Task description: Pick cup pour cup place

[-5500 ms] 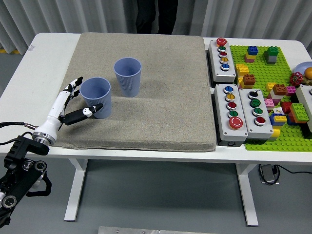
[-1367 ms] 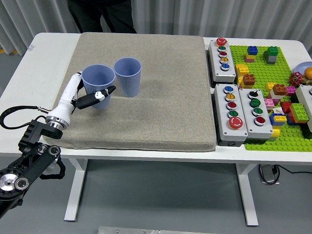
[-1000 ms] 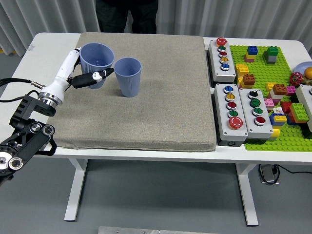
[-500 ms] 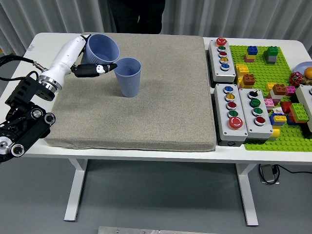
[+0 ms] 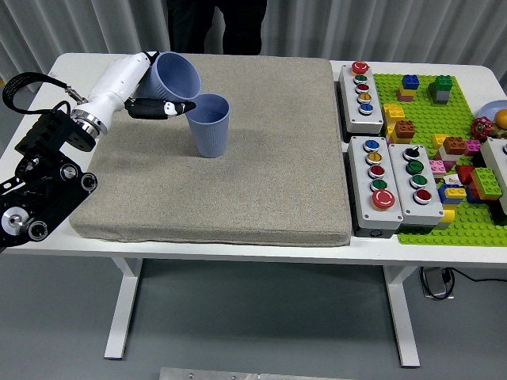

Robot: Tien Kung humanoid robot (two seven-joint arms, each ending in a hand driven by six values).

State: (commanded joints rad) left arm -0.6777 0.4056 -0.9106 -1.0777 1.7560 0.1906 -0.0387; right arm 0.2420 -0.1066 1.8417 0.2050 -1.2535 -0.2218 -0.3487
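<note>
While raised, left hand (image 5: 141, 89) tilts held cup (image 5: 177, 74) toward standing cup (image 5: 210, 125).

Both cups, the held cup (image 5: 176, 75) and the standing cup (image 5: 210, 125) just right of the white-and-black left hand (image 5: 150, 99), are pale blue with vertical ribs. Beneath lies a beige woven mat (image 5: 238, 182) on a white tabletop (image 5: 32, 111).

Person (image 5: 215, 24) cut off at top edge (only legs vis.).
</note>
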